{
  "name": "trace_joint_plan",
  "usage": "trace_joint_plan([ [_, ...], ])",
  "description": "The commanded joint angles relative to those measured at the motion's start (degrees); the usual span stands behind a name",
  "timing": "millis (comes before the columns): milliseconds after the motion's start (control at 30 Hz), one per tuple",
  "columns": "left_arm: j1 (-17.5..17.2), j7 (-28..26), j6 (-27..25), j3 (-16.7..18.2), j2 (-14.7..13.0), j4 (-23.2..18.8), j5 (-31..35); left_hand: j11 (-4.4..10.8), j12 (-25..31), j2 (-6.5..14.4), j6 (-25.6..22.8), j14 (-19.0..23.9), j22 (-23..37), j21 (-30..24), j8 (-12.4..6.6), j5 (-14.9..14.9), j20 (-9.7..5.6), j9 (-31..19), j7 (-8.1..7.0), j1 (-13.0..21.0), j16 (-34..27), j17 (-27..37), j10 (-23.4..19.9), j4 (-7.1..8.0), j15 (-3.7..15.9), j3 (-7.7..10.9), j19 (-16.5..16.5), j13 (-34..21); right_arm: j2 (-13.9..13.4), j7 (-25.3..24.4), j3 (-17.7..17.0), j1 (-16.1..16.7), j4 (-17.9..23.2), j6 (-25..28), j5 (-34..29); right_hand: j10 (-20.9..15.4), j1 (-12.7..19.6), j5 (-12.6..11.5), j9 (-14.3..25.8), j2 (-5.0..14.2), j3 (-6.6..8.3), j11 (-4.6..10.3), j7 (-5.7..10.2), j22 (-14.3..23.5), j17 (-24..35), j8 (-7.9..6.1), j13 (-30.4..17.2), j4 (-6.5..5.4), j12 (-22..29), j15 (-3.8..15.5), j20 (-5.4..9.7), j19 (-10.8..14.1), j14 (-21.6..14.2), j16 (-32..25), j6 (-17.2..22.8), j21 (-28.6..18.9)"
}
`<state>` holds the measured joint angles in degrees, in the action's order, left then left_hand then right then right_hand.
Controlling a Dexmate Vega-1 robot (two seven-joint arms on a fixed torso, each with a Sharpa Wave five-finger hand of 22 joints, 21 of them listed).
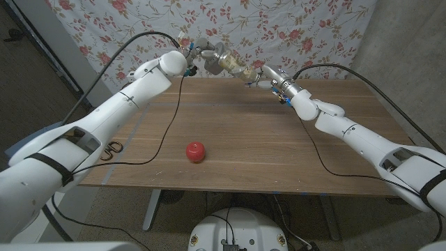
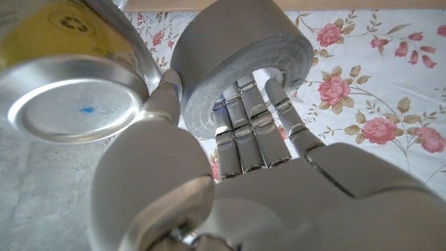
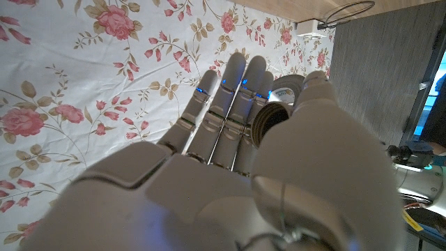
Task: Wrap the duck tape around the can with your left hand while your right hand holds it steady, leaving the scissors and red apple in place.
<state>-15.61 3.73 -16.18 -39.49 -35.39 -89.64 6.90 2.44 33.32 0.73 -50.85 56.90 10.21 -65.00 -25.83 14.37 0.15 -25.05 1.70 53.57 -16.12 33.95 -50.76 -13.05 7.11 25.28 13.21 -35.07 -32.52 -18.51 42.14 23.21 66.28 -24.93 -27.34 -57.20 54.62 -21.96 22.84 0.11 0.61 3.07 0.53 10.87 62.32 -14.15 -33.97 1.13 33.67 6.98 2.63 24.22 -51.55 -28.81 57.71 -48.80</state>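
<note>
I am holding the roll of duck tape (image 2: 240, 59) in my left hand (image 2: 279, 174), fingers threaded through its core and thumb pressing its outer face, so that hand is clamped on the roll. In the left wrist picture the roll is sitting at top centre, just beside the can (image 2: 70, 90), whose shiny bottom is filling the upper left. In the head picture both hands are meeting at top centre, raised above the far edge of the table (image 1: 279, 153), with the can (image 1: 230, 64) between them. My right hand (image 1: 268, 78) is reaching onto the can from the right; in the right wrist picture its fingers (image 3: 230, 104) are lying close together against something round and metallic, and I judge they are about to grip the can, though any contact is hidden.

I judge the wrapping is under way or about to begin; no loose strip of tape is visible. The next move is calling for carrying the roll round the can while my right hand is keeping it from turning.

The red apple (image 1: 196, 151) is lying at lower centre of the head picture, the scissors (image 1: 111, 150) at lower left by my left arm, both well apart from the work. Cables are trailing across the table, nothing blocking.
</note>
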Motion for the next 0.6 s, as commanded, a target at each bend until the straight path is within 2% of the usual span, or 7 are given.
trace_joint_plan([
  [33, 1.91, 3.10, 7.35, -0.25, 0.65, 2.22, 8.38, 9.15, -3.83, 1.71, -5.43, -2.37, 0.53, 0.14, 0.42, 7.64, -0.97, 1.86, -6.32, 7.20, 0.27, 0.51, -8.60, 4.22, 6.75, 6.70, 0.41, 2.99, 1.89, -2.69, 0.35, -1.24, -3.51, -2.31, -0.83, -0.05, 8.17, -0.58, 0.17, 7.99, -0.57, -0.06, 5.57, 0.16, -0.10, 0.15, -0.10, 0.04, -0.01, 5.52, 6.83, -0.11, 0.17, 0.24, 5.19, -0.20],
  [100, 2.61, 3.72, 9.10, -0.36, 1.46, 3.58, 8.79, 9.14, -5.53, 1.20, -5.93, -3.02, 0.72, -0.28, 0.58, 7.84, -1.35, 2.73, -6.85, 8.71, 0.52, 0.56, -8.83, 3.89, 6.75, 5.63, 0.92, 4.53, 2.39, -5.27, 0.51, -1.42, -4.46, -3.18, -1.78, -0.10, 8.21, -0.69, 0.15, 8.04, -0.66, -0.14, 5.52, 0.15, -0.15, 0.18, 0.01, -0.02, -0.10, 5.53, 6.82, -0.14, 0.12, 0.34, 5.24, -0.22],
  [167, 3.33, 4.29, 10.73, -0.59, 2.31, 4.84, 9.26, 9.12, -6.99, 0.64, -6.36, -3.14, 0.85, -0.67, 0.72, 7.65, -1.52, 3.43, -8.16, 10.41, 0.75, 0.14, -8.77, 3.45, 6.81, 4.45, 1.11, 5.77, 2.52, -5.86, 0.41, -1.45, -4.50, -3.68, -1.57, -0.21, 8.26, -0.77, 0.16, 8.03, -0.74, -0.05, 5.51, 0.13, -0.19, 0.20, 0.03, -0.05, -0.11, 5.53, 6.86, -0.11, 0.08, 0.43, 5.27, -0.24],
  [233, 3.62, 4.12, 12.77, -0.57, 3.17, 5.86, 9.54, 9.05, -7.77, 0.51, -6.62, -3.06, 0.94, -1.00, 0.82, 7.44, -1.69, 3.87, -8.60, 11.51, 0.81, -0.12, -8.90, 3.40, 6.82, 3.64, 1.26, 6.47, 2.72, -6.61, 0.41, -1.69, -5.06, -4.49, -1.50, -0.14, 8.29, -0.81, 0.17, 8.04, -0.78, -0.03, 5.52, 0.13, -0.21, 0.21, -0.01, -0.06, -0.13, 5.54, 6.83, -0.12, 0.05, 0.47, 5.27, -0.24],
  [267, 3.80, 4.46, 13.94, -0.48, 3.58, 6.36, 9.22, 8.96, -8.56, 0.50, -6.93, -3.06, 1.02, -1.36, 0.90, 7.15, -1.80, 4.30, -9.30, 12.63, 0.90, -0.37, -8.88, 3.42, 6.83, 2.82, 1.33, 7.11, 2.71, -6.88, 0.42, -1.76, -5.11, -4.59, -1.65, -0.21, 8.32, -0.86, 0.18, 8.05, -0.82, -0.05, 5.59, 0.12, -0.24, 0.22, -0.03, -0.08, -0.11, 5.53, 6.85, -0.12, -0.01, 0.50, 5.28, -0.25],
  [433, 4.46, 5.95, 17.45, -0.60, 4.76, 6.49, 9.58, 8.85, -9.75, 0.83, -7.81, -3.91, 1.19, -2.11, 0.93, 6.35, -2.18, 5.13, -9.75, 14.45, 1.51, -0.99, -9.00, 3.60, 6.83, 1.40, 1.37, 8.06, 2.47, -7.42, 0.24, -1.72, -5.48, -5.57, -1.26, -0.31, 8.42, -1.04, 0.21, 8.07, -1.02, -0.05, 5.59, 0.10, -0.33, 0.26, -0.01, -0.16, -0.18, 5.53, 6.89, -0.07, -0.15, 0.68, 5.29, -0.30],
  [600, 4.86, 6.60, 18.77, -0.76, 5.45, 5.79, 11.12, 8.75, -10.58, 1.18, -8.98, -4.29, 1.26, -2.69, 0.88, 5.47, -2.71, 5.95, -9.91, 15.57, 1.88, -1.53, -9.20, 3.84, 6.84, 0.20, 1.34, 8.73, 2.19, -8.52, 0.53, -1.81, -5.75, -5.89, -2.31, -0.28, 8.46, -1.20, 0.18, 8.08, -1.22, 0.00, 5.59, 0.08, -0.41, 0.34, -0.11, -0.27, -0.22, 5.52, 6.89, -0.06, -0.25, 0.86, 5.31, -0.34],
])
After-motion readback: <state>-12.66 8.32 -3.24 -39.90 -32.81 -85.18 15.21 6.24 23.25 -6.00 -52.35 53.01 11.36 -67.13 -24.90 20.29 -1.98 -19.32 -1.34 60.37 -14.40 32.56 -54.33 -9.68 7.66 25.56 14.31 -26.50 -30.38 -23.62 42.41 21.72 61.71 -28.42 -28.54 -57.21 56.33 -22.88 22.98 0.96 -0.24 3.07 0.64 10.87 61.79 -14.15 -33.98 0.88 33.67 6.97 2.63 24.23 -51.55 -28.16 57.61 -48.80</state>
